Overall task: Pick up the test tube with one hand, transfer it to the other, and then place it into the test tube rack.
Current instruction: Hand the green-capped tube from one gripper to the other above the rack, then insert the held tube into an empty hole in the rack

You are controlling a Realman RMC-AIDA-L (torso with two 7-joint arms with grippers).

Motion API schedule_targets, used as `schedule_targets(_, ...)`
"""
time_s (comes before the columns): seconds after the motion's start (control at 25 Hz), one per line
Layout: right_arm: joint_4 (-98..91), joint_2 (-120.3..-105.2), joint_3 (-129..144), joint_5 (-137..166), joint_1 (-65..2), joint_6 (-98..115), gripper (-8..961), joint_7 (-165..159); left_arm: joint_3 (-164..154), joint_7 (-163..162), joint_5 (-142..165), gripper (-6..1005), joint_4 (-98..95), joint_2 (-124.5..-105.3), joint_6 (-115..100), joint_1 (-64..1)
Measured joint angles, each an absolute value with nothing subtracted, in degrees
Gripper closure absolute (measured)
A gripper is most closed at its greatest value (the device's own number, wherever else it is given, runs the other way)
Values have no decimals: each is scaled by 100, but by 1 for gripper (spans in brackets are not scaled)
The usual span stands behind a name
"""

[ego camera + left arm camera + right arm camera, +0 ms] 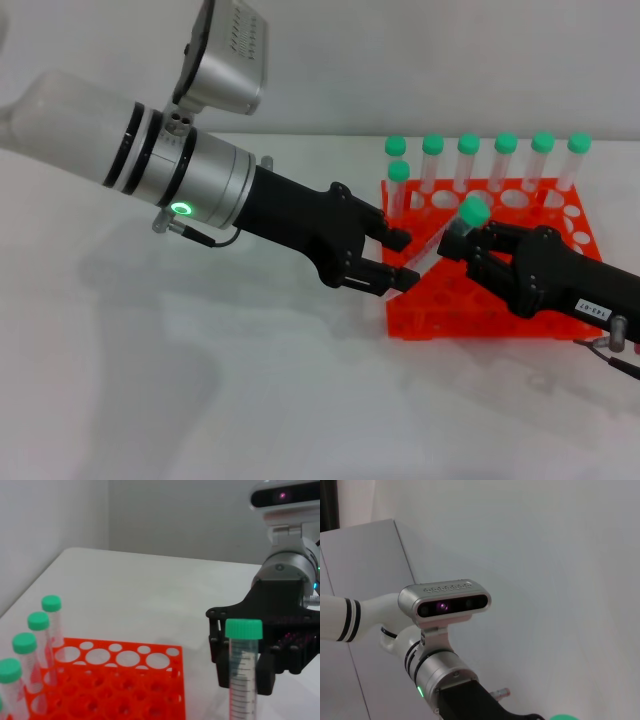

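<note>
- Head view: the left hand (402,258), on its silver arm with a green ring, reaches in from the left. Its fingers are spread apart, gripping nothing, at the left edge of the test tube rack (480,312).
- The right hand (468,243), black with a white label, comes in from the right over the rack. It is clenched on the test tube (440,238) just below the green cap.
- The test tube is in the air above the rack's left part. It is tilted, with the cap up toward the right hand and the tapered end down between the left hand's spread fingers.
- Seven other tubes (505,160) stand in the rack: six in the far row and one at the near-left of that row. The holes nearer the robot stay free.
- The white table (200,380) spreads wide to the left of the rack and in front of it. Its far edge meets the wall close behind the far row.
- Left wrist view alone shows the tube's printed scale marks, with the right hand behind the tube. It also shows four of the racked tubes along one rack edge.
- Right wrist view shows only the silver arm, its wrist camera (445,602), the wall and a sliver of green cap. The rack and both hands' fingers are out of it.
</note>
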State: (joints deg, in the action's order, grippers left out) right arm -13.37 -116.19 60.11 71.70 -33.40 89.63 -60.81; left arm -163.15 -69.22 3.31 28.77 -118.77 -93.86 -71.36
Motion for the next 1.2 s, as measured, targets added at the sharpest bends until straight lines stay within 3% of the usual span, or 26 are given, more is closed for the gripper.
schedule_targets(0.24, -1336, -11619, 5984, 7170, -3301, 8921, 748, -6081, -16312, -6967, 96, 587, 3114, -11881, -9408, -7029)
schedule_targets(0.44, -1336, -11608, 5958, 7111, -3283, 8804, 747, -6072, -16311, -6912, -602, 350, 3687, -11882, -9618, -6498)
schedule_targets(0.56, -1375, -11595, 5955, 7036, -3281, 8617, 747, -6054, -16312, -6787, -1323, 127, 3974, -11879, -9796, -5944)
schedule_targets(0.84, -1529, -11574, 5952, 6828, -3340, 8007, 747, -5971, -16312, -6349, -2831, 106, 4116, -11893, -9925, -4627)
schedule_targets(0.92, -1572, -11576, 5951, 6640, -3331, 7848, 747, -5887, -16305, -6005, -3928, 106, 3885, -11901, -9903, -3881)
schedule_targets(1.2, -1616, -11571, 5950, 6133, -3320, 7551, 748, -5650, -16303, -5087, -5335, 106, 3091, -11909, -9837, -2690)
